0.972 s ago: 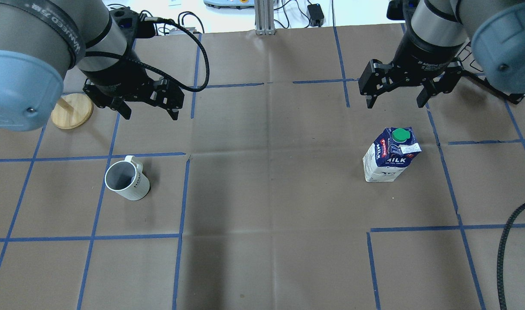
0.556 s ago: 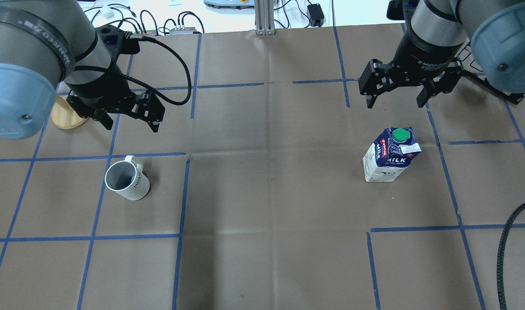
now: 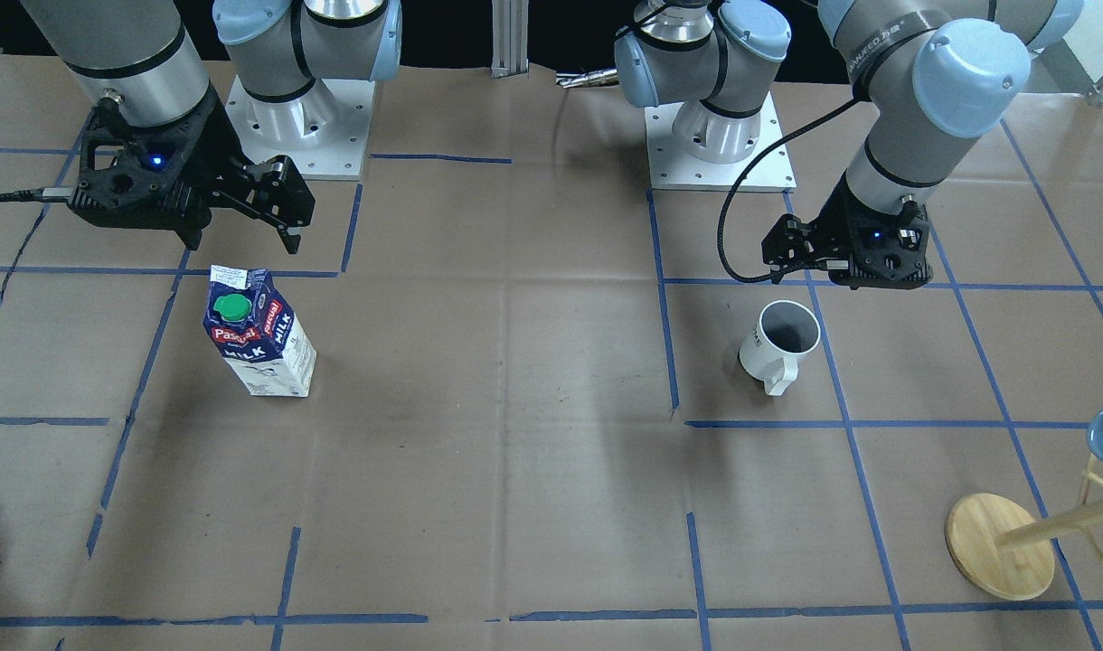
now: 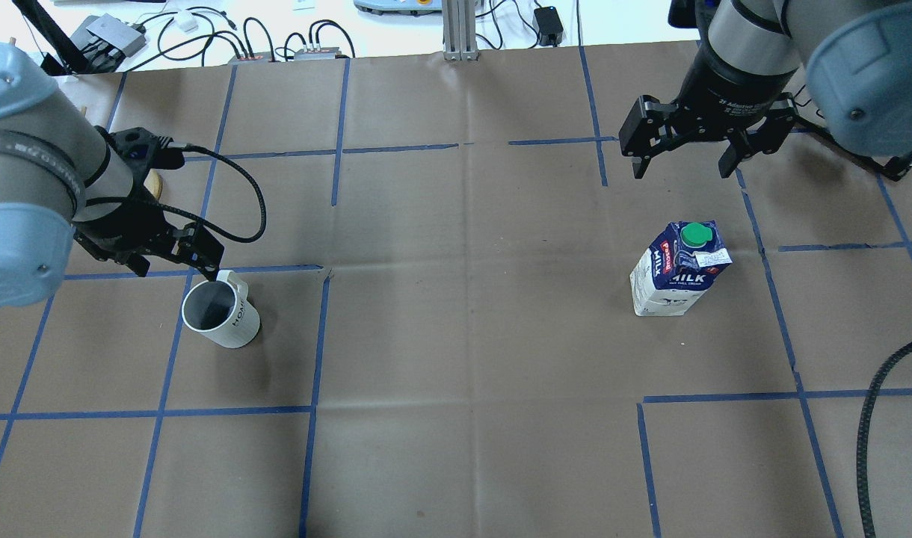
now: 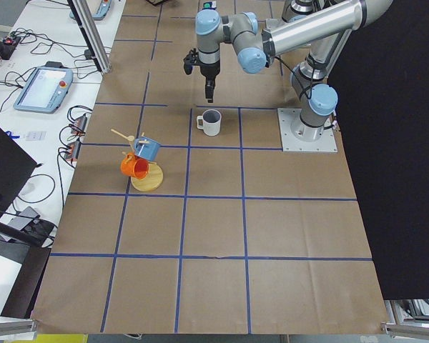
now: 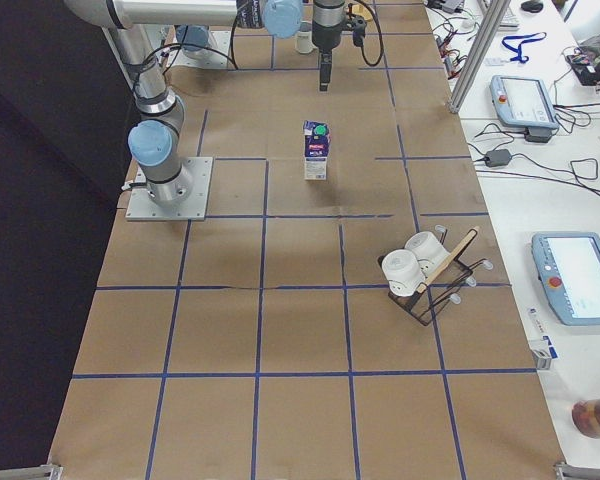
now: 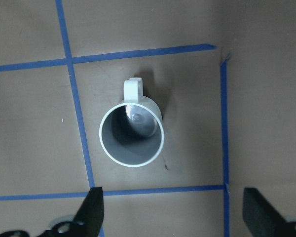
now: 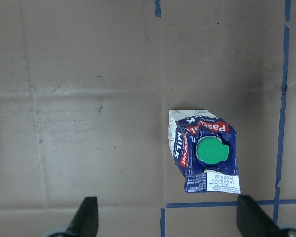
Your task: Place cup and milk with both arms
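Observation:
The white cup (image 4: 220, 315) stands upright on the left of the table, its handle toward the far side; it also shows in the front view (image 3: 780, 342) and the left wrist view (image 7: 131, 136). My left gripper (image 4: 173, 270) is open and hovers above the cup, apart from it. The milk (image 4: 680, 269), blue and white with a green cap, stands upright on the right; it also shows in the front view (image 3: 258, 334) and the right wrist view (image 8: 202, 150). My right gripper (image 4: 680, 173) is open and empty, above the carton.
A wooden mug stand (image 3: 999, 545) with a blue and an orange cup (image 5: 136, 166) stands at the far left. A rack with white cups (image 6: 425, 270) stands far off on the right. A black cable (image 4: 871, 433) hangs at the near right. Blue tape lines grid the brown table (image 4: 463, 336).
My left gripper has moved nearer and leftward, down to above the cup, still open. My right gripper has shifted slightly away from the carton. Cup and milk have not moved.

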Controlling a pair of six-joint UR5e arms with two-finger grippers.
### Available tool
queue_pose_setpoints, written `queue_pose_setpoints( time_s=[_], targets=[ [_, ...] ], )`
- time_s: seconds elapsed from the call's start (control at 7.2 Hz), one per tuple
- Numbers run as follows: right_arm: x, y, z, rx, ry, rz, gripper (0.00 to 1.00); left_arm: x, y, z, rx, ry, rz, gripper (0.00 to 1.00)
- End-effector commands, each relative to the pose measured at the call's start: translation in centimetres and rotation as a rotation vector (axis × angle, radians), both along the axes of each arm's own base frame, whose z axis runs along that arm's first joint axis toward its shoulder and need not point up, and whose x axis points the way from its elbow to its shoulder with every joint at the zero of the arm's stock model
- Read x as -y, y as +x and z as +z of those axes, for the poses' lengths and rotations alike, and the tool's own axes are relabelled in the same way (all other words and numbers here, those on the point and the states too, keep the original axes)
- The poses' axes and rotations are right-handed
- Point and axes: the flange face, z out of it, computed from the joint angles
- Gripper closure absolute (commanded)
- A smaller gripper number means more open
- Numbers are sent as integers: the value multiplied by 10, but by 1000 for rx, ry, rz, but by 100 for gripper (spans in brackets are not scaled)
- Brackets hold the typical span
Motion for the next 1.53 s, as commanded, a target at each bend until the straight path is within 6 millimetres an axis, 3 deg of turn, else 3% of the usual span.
queue_pose_setpoints(
  time_s=[0.0, 0.28, 0.69, 1.25, 1.39],
  targets=[
    [0, 0, 0, 1, -5, -2, 0, -16, 26, -41, -2, 4, 21, 0],
    [-3, 1, 1, -1, 3, 2, 0, -18, 49, -54, -17, 38, 55, 1],
    [-1, 1, -3, -7, 12, 8, 0, -13, 52, -84, -16, 18, 63, 5],
    [0, 0, -5, -11, 13, 10, 0, -4, 55, -89, -4, -27, 66, 6],
    [0, 0, -5, -10, 13, 10, 0, -3, 55, -95, -9, -15, 66, 12]
  ],
)
